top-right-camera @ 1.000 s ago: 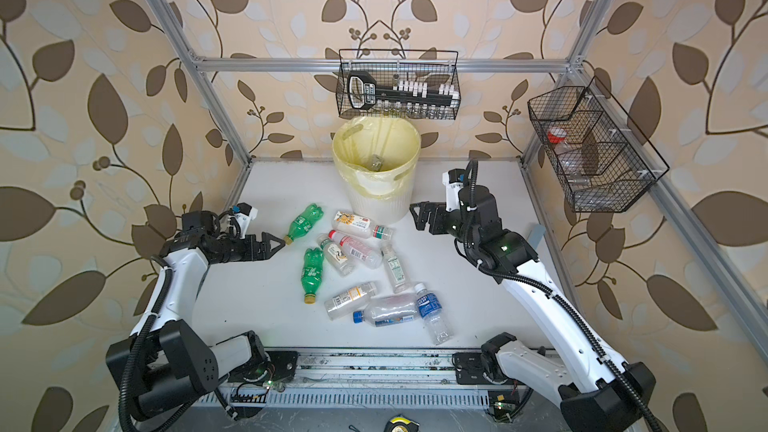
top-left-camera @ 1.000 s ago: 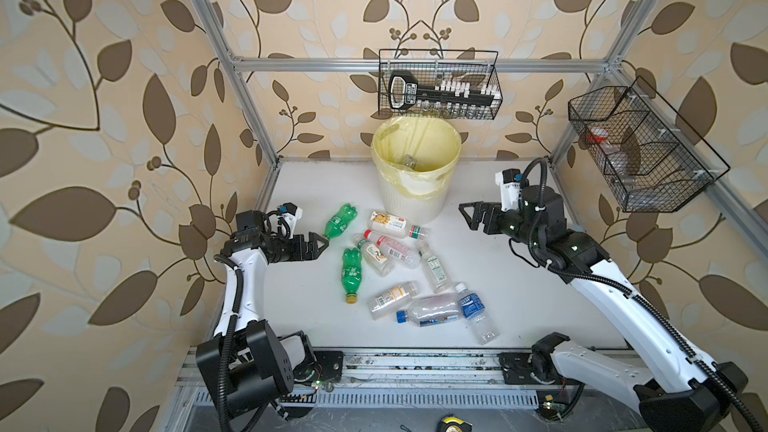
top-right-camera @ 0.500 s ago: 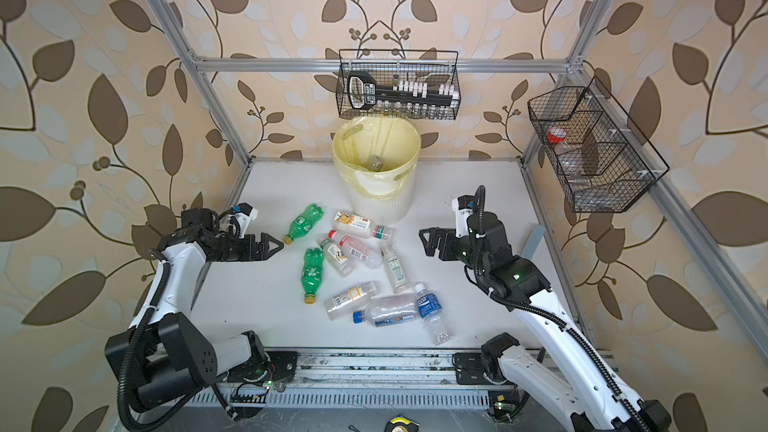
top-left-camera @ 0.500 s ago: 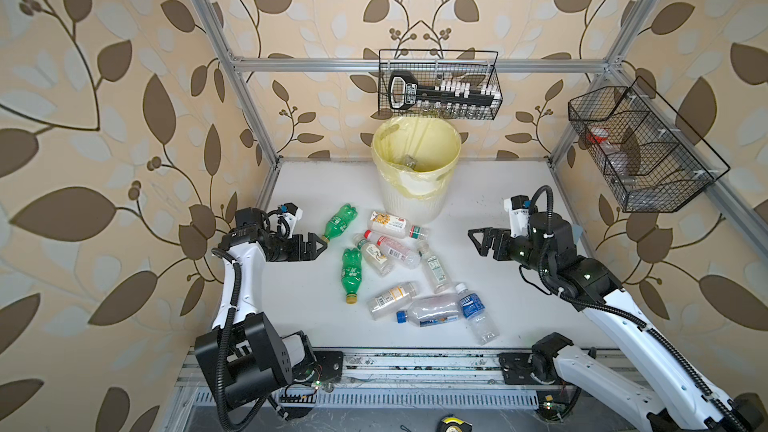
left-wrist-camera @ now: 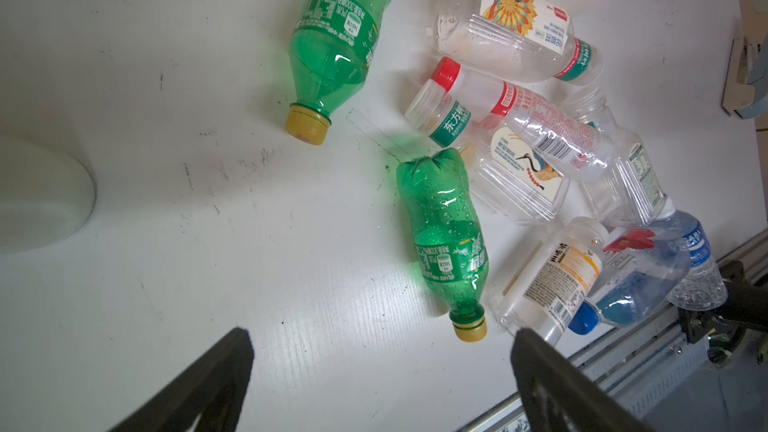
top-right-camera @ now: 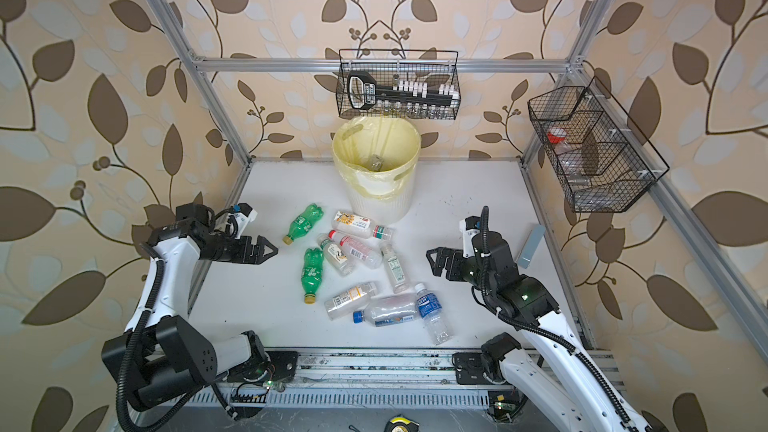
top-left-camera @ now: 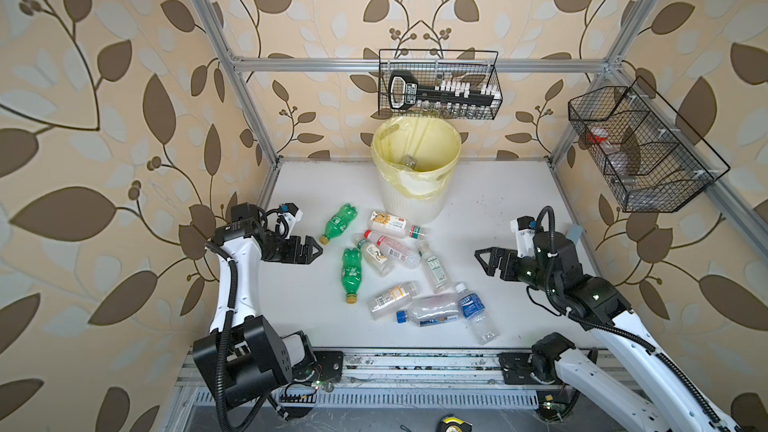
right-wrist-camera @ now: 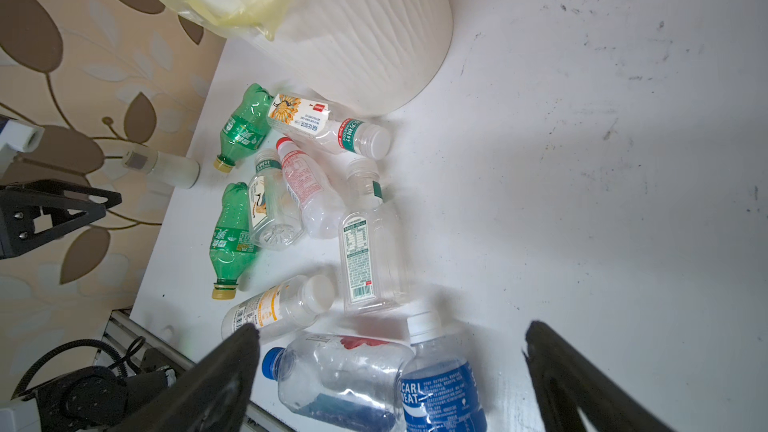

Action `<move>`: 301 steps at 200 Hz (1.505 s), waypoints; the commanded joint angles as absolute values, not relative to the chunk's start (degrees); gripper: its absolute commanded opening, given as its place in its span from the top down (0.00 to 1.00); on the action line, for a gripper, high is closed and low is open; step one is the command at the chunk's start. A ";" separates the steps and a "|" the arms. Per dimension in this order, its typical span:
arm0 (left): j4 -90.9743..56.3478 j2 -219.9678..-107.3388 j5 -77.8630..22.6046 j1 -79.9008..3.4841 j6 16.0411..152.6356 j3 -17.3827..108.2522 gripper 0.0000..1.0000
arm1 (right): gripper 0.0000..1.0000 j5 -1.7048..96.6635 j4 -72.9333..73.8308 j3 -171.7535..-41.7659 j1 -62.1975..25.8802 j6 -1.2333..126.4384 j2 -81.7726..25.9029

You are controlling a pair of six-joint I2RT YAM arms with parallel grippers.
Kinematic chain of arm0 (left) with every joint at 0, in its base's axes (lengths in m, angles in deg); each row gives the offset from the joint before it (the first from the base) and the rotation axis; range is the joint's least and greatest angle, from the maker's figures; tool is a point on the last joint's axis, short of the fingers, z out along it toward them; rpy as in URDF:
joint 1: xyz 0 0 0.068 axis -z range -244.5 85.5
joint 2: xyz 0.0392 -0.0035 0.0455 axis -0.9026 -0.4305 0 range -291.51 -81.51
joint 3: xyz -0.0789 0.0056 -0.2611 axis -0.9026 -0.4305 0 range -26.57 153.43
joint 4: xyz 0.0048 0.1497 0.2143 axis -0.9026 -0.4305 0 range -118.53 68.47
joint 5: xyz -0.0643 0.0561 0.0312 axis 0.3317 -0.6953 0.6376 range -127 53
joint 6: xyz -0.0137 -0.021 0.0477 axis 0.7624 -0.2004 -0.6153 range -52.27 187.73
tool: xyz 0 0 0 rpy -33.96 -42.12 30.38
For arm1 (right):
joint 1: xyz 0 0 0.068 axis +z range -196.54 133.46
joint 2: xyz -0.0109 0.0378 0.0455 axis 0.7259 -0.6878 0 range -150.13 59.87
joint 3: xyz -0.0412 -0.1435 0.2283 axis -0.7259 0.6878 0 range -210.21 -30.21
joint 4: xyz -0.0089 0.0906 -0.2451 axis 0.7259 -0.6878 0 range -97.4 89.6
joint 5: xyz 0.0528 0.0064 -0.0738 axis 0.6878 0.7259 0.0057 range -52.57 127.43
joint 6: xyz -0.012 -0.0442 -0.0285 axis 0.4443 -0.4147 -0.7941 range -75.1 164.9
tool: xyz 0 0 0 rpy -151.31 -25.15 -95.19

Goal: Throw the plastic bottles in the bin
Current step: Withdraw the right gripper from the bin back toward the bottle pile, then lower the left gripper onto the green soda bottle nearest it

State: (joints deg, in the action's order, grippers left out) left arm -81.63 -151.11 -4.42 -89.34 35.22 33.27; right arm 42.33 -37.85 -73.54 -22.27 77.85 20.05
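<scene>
Top views: bin point(top-left-camera: 409, 207) stands at the back of the tabletop point(top-left-camera: 498, 209). Bottles point(top-left-camera: 392, 247), about nine, lie scattered in front of the bin, the nearest just beside its base. One clear item point(top-left-camera: 409, 161) sits inside the bin, probably a bottle, too small to be sure. Left end effector point(top-left-camera: 311, 247) hovers front-left of the bin, near the pile, wide and empty. Right end effector point(top-left-camera: 484, 261) is front-right of the bin, apart from the pile, wide and empty.

Left wrist: fingers spread wide, nothing between them. Green bottle point(left-wrist-camera: 444, 226) is closest, lying flat, yellow cap toward the camera. A second green one lies nearer the bin.

Right wrist: fingers spread wide, nothing held. Blue-label bottle point(right-wrist-camera: 444, 392) is nearest, at the pile's end farthest from the bin.

Step, as I judge it: reaching for the next bottle, with most of the task left. The next move calls for dropping onto the nearest bottle, closing across its body, lifting above the bin rim and releasing. The bottles touch and can roll, so a crooked approach may shove the neighbours.
</scene>
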 commanded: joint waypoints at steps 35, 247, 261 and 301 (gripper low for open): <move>-83.23 -152.89 -0.89 -89.16 30.65 32.59 0.01 | 0.00 40.21 -38.06 -69.43 -20.85 83.34 19.55; -74.79 -163.50 -7.55 -72.00 40.56 29.92 0.01 | 0.00 26.13 -40.66 -62.64 -16.31 96.98 24.09; -74.98 -166.23 -7.73 -71.00 41.33 30.40 0.01 | 0.00 25.88 -40.72 -62.86 -16.32 97.25 23.84; -73.63 -168.13 -11.17 -68.09 43.84 31.44 0.01 | 0.00 24.28 -40.72 -62.68 -16.15 96.00 24.71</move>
State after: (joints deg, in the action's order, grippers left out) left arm -73.83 -168.36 -9.47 -69.47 41.71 29.05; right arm 26.79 -39.32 -63.53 -16.54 95.45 23.90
